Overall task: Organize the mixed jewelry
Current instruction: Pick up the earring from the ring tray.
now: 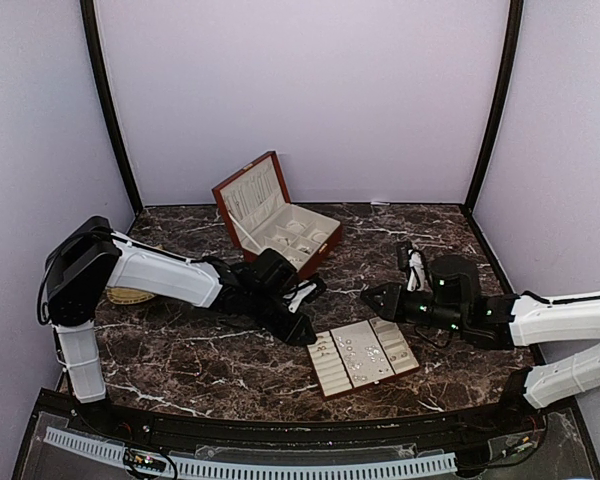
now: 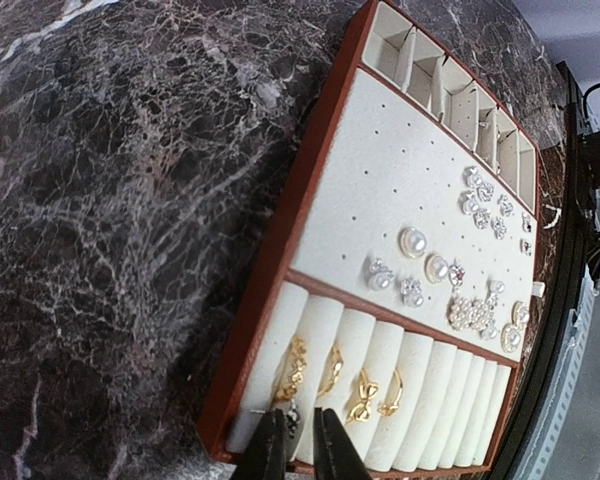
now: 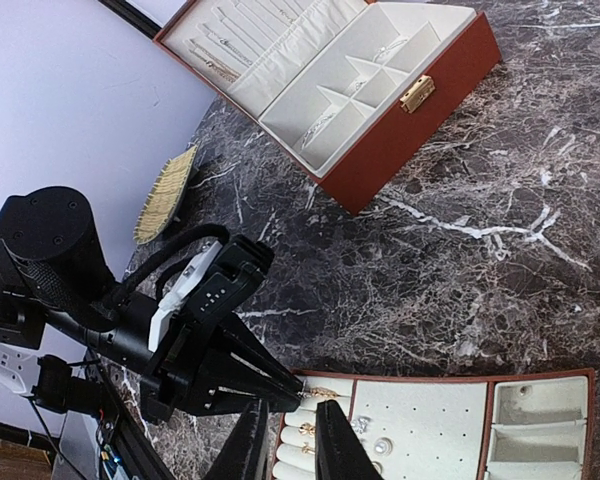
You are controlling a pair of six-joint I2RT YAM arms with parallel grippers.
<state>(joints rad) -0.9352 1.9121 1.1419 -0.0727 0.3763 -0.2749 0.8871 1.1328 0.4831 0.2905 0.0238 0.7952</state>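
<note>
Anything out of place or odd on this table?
What looks like a shallow woven basket lies near the left wall, partly under the left arm; it is no jewelry. In the tray, pearl pieces sit in pairs on the stud panel, like the others.

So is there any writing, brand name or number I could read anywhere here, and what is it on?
No text can be read in any view.
Jewelry tray: no lettering, only rows of pinholes.
Wooden jewelry box: no lettering on its walls or lining.
Left arm's wrist housing: a few tiny marks, too blurred to read.
</note>
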